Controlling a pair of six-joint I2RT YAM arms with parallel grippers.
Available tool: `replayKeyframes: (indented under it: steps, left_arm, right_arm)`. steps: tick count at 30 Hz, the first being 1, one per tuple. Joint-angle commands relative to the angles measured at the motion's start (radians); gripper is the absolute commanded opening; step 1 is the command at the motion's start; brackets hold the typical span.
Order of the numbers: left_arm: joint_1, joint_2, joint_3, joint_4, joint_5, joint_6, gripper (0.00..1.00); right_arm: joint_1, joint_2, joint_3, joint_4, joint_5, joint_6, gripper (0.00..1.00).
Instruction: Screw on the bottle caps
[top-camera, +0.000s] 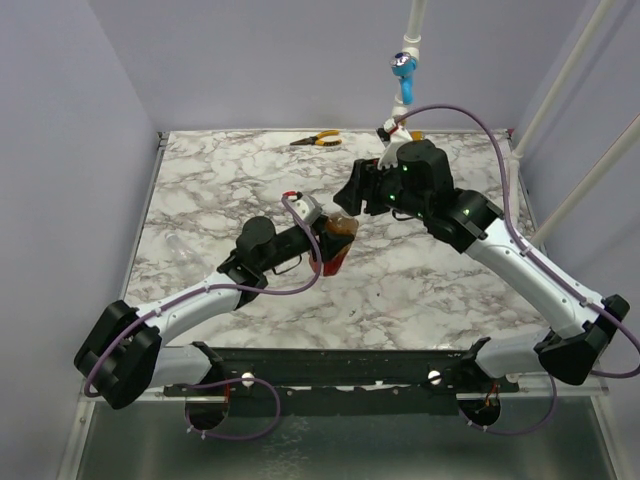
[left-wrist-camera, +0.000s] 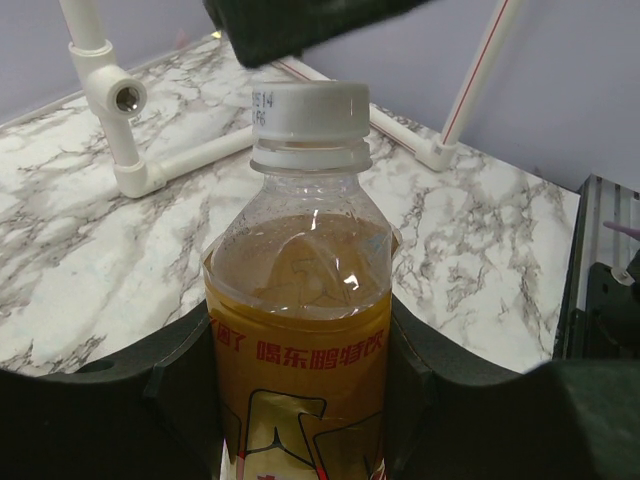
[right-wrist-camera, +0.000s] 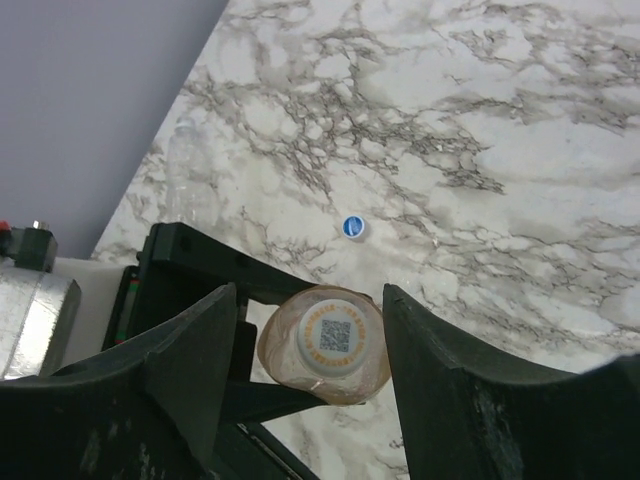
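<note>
The left gripper (top-camera: 325, 240) is closed on the bottle (left-wrist-camera: 300, 330), with its dark fingers (left-wrist-camera: 160, 400) pressed against both sides of the label. It holds the bottle near the middle of the marble table (right-wrist-camera: 520, 120), neck up. I cannot tell whether the base rests on the tabletop. A white cap (left-wrist-camera: 308, 110) sits on the bottle's neck, and the pictures do not show how tightly it is screwed on. The right gripper (right-wrist-camera: 310, 300) hangs right above the bottle, its jaws spread wide. Both fingers are still above the white cap with a gap between, so neither touches it. A small blue cap (right-wrist-camera: 353, 227) lies alone on the table, apart from the bottle. Orange-handled pliers (top-camera: 317, 140) lie at the far edge, and a light-blue valve handle (top-camera: 403, 68) hangs above the same edge, just right of the middle.
</note>
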Motion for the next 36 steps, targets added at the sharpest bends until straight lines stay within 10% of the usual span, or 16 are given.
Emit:
replayKeyframes:
  steps: [1, 36]
  left_arm:
    - [0.006, -0.031, 0.047, -0.012, 0.073, -0.010, 0.23]
    - [0.009, -0.079, 0.057, -0.080, 0.230, -0.042, 0.23]
  right_arm:
    - [0.005, -0.063, -0.066, 0.004, -0.023, -0.056, 0.63]
    - [-0.068, -0.191, -0.149, 0.093, -0.365, -0.077, 0.51]
